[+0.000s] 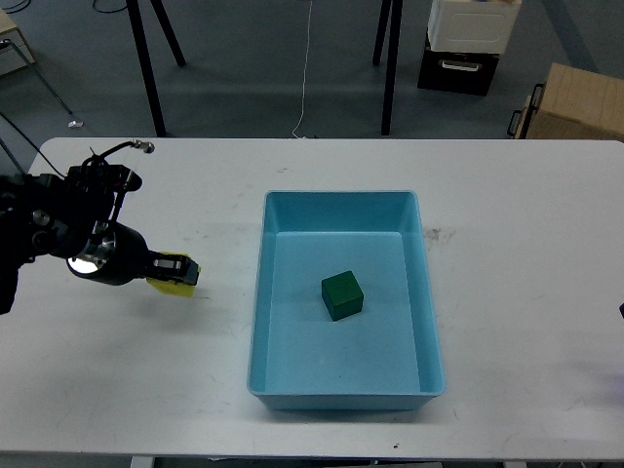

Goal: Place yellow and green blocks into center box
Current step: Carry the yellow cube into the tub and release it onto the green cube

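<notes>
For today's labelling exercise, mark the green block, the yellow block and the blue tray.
green block (342, 295): head view, top face.
yellow block (175, 276): head view, visible yellow side.
blue tray (339, 198): head view, far rim.

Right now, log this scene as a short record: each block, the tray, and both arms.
green block: lying inside the blue tray, near its middle
yellow block: left of the tray, at the tip of the left pincer, between its fingers
left pincer: closed on the yellow block, low over the white table
right pincer: out of view
done: green block in; yellow block not yet
</notes>
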### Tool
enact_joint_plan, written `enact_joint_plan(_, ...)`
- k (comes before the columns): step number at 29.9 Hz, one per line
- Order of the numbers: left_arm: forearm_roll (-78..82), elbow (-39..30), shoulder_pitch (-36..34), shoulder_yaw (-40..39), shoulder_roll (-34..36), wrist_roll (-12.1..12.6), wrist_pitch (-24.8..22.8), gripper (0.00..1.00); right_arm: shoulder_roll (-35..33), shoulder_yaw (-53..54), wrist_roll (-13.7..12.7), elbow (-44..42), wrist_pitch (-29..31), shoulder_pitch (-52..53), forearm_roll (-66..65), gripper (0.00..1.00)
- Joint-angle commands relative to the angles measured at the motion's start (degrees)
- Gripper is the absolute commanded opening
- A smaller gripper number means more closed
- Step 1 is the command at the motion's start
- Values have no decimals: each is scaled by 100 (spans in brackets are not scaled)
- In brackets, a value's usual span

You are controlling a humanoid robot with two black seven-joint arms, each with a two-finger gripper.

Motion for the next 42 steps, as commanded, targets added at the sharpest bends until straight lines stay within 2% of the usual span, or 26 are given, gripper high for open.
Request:
enact_joint_plan(1,-891,-4,-1222,24,-545,-21,-45,0,-21,40,0,9,0,-24,0,100)
enact_joint_plan(4,-1306,49,-1726,68,-1405,-29,-45,0,-21,40,0,0,0,-77,0,100)
enact_joint_plan(10,-1316,470,-1630,675,-3243,-134,-45,0,-30,75,0,-26,0,-103,0,100)
enact_joint_plan(13,-1307,821,-1235,693,-3674,-161,-45,1,-30,128,0,-105,0,-112,0,100)
enact_joint_plan(17,-1307,1270,-910,771,-3676,-161,-45,5,-30,154,0,-228,0,-121,0,100)
enact_joint_plan(20,-1298,1498,-655,824,-3676,-170,-45,14,-30,163,0,-281,0,-112,0,100)
enact_joint_plan(22,-1298,1639,-471,877,-3676,-179,-45,25,-30,163,-8,-298,0,-112,0,100)
enact_joint_plan(23,-1289,1701,-383,912,-3676,-179,-45,32,-38,163,-8,-298,0,-112,0,100)
enact_joint_plan(25,-1307,1763,-224,930,-3676,-240,-45,63,-82,155,-8,-316,0,-103,0,100)
enact_joint_plan(26,-1324,1754,-206,930,-3676,-353,-45,69,-117,154,-8,-325,0,-103,0,100)
enact_joint_plan(29,-1324,1772,-206,939,-3676,-898,-45,85,-135,146,-8,-377,0,-86,0,100)
enact_joint_plan(31,-1324,1772,-206,930,-3676,-1031,-45,88,-144,146,-8,-378,0,-86,0,100)
enact_joint_plan(38,-1324,1798,-215,913,-3676,-1075,-45,92,-214,154,-8,-378,0,-94,0,100)
enact_joint_plan(42,-1359,2271,-224,650,-3676,-1110,-45,94,-232,154,-8,-369,0,-94,0,100)
